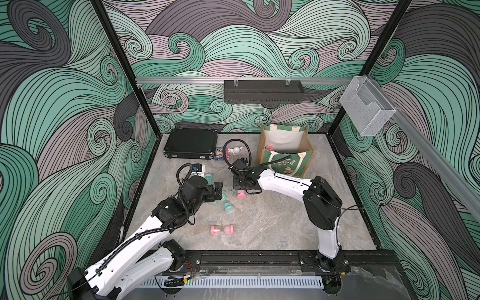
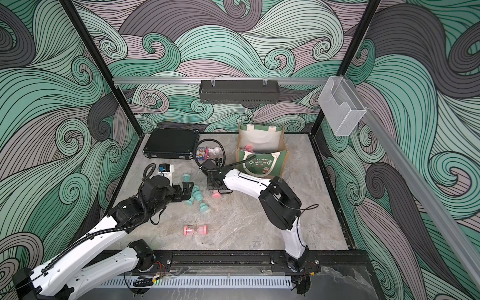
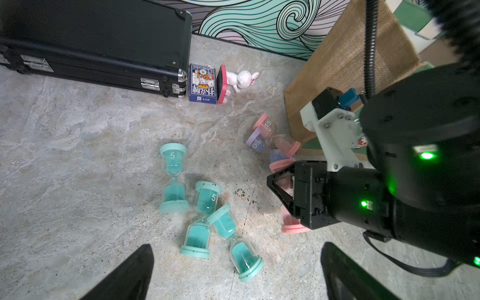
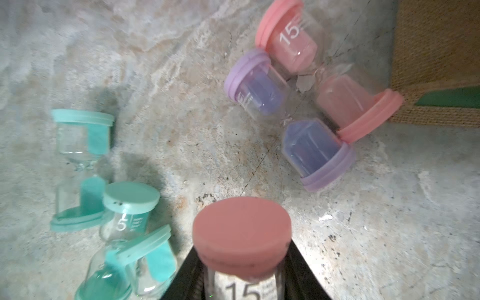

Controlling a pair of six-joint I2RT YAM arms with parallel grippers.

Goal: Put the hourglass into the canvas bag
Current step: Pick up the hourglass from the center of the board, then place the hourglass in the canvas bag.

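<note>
Gripping: right claw (image 4: 242, 280) closed on pink hourglass (image 4: 241, 228) marked 15, at mid tabletop (image 1: 272, 220), near but outside canvas bag (image 1: 298, 162) | left claw (image 3: 233, 283) open above teal hourglasses (image 3: 200, 220) | risk: smooth glass may slip during lift; low carry may snag bag's front rim and tip it; swing may knock neighbouring purple hourglass (image 4: 259, 88).
</note>
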